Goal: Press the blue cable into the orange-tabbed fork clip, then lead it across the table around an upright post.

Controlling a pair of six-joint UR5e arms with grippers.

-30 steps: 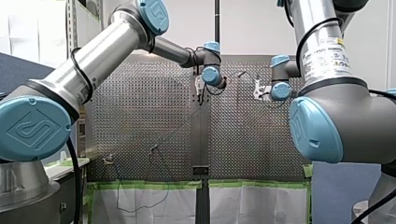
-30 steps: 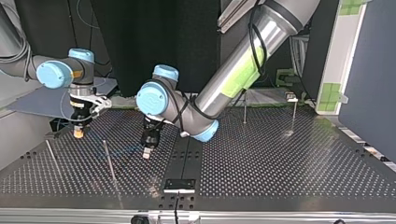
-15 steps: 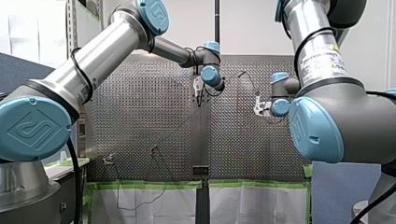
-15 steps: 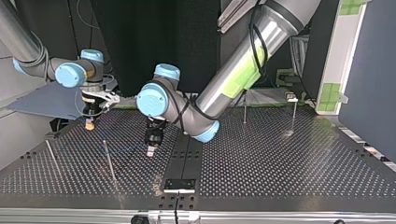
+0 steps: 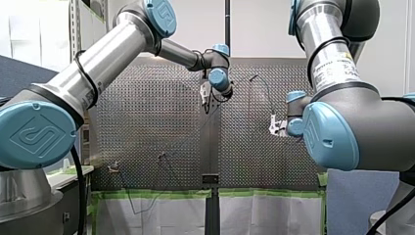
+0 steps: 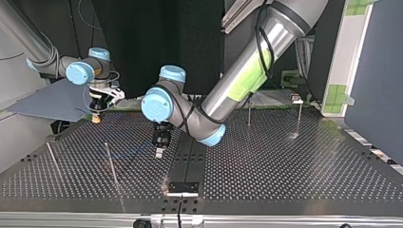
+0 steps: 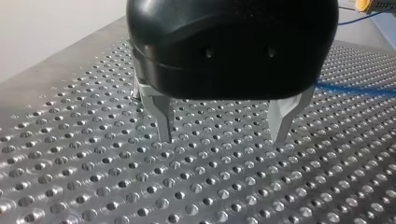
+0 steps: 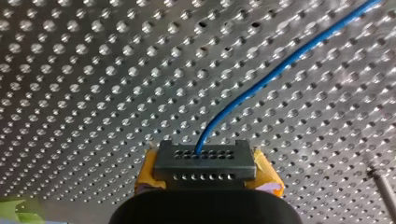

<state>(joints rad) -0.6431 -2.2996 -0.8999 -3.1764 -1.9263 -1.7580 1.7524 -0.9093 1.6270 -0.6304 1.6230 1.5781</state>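
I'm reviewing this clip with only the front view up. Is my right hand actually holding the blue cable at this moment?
Observer: Yes. In the right wrist view the blue cable comes out from between the yellow pads of my right hand, which is shut on it.
Operator: And my left hand, is it gripping anything?
Observer: No. The left wrist view shows my left hand open, with nothing between its metal fingers. The cable runs past beyond it.
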